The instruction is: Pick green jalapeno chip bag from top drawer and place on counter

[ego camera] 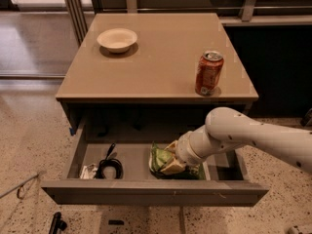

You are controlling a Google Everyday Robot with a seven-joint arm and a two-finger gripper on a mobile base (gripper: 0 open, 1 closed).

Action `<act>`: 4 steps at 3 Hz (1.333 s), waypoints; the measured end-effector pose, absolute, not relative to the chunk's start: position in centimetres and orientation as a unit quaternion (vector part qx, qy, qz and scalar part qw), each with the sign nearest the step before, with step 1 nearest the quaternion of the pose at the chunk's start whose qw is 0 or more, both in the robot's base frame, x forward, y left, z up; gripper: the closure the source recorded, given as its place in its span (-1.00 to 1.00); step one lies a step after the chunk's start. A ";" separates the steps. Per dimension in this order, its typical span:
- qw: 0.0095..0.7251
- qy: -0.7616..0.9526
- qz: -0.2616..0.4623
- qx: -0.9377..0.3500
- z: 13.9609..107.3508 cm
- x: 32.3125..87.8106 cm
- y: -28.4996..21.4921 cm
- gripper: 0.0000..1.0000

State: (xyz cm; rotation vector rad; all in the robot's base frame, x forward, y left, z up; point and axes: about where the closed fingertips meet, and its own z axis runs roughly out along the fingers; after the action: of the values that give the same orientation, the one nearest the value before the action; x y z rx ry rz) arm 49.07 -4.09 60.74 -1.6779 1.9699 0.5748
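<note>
The top drawer (146,193) is pulled open below the tan counter (161,62). The green jalapeno chip bag (158,158) lies on the drawer's grey floor, right of its middle. My gripper (171,164) reaches in from the right on a white arm and sits down on the bag's right half, covering part of it. The bag rests in the drawer, not lifted.
A red soda can (208,73) stands near the counter's front right corner. A white bowl (117,39) sits at the counter's back left. A coiled black cable (109,167) and a small crumpled wrapper (87,171) lie in the drawer's left part.
</note>
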 end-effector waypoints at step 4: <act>0.306 0.681 0.255 -0.614 75.6 49.8 0.3 1.00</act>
State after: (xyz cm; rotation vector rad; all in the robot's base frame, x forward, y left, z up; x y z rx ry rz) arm 49.83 0.30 75.59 -1.6263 1.8023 0.6757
